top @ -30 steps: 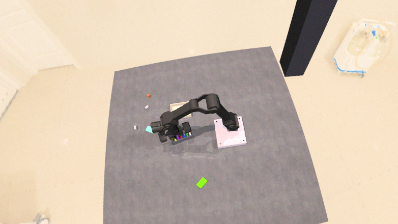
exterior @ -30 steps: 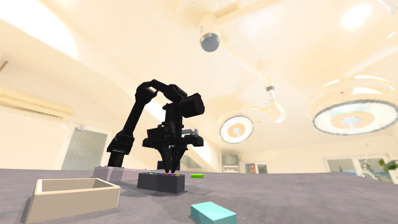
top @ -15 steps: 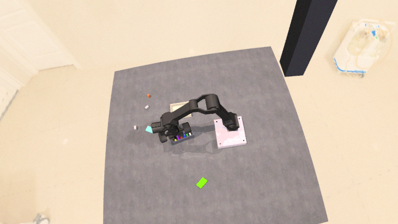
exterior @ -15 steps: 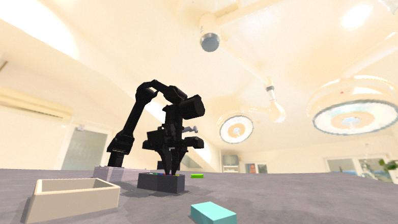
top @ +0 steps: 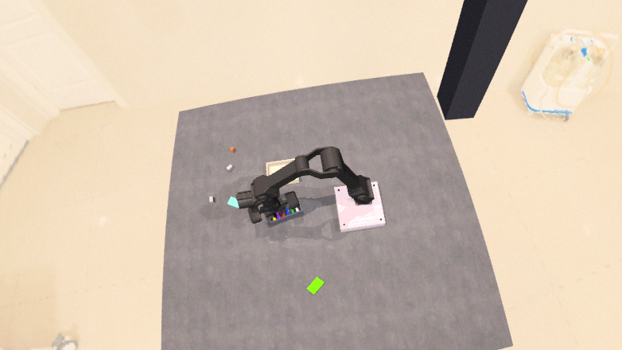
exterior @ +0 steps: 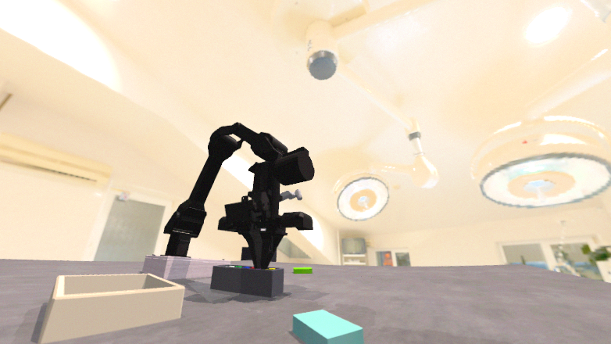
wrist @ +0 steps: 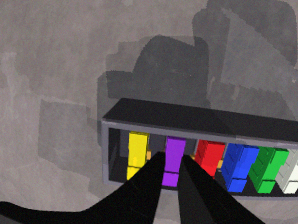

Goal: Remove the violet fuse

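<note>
Two fingertips of the gripper (wrist: 172, 175) clench the upright violet fuse (wrist: 174, 155) (yellow fuse (wrist: 137, 151) and red fuse (wrist: 210, 156) just beside), so the pull goes straight up.

Tray (top: 275, 166) half hidden under arm (top: 304, 167); white fuse (wrist: 290, 177) cropped.
</note>
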`<state>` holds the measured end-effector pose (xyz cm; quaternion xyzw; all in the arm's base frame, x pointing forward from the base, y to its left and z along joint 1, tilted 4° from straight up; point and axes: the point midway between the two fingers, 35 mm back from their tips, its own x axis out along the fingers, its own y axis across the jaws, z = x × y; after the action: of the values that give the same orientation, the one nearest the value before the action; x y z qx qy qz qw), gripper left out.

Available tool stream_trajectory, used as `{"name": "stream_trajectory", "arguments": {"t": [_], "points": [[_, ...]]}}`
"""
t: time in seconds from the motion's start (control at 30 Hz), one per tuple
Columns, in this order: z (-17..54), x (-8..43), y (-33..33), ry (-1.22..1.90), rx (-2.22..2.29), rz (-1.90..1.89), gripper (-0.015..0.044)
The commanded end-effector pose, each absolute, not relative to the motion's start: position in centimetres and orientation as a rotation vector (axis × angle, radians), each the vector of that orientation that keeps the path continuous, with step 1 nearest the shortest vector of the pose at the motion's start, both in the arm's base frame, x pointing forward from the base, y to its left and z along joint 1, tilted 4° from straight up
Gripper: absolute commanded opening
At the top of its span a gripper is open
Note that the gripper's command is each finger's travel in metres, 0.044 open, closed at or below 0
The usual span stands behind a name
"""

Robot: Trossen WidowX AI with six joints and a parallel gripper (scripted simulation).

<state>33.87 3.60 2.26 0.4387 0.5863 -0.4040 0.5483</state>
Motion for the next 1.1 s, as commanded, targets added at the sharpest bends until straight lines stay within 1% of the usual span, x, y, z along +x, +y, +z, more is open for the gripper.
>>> {"name": "stream_trajectory", "arguments": {"t": [0.0, 1.07], "points": [[2.3, 33.9, 3.6, 1.388, 1.039, -0.957, 0.0004], [3.6, 34.0, 3.5, 1.387, 1.039, -0.959, 0.0]]}}
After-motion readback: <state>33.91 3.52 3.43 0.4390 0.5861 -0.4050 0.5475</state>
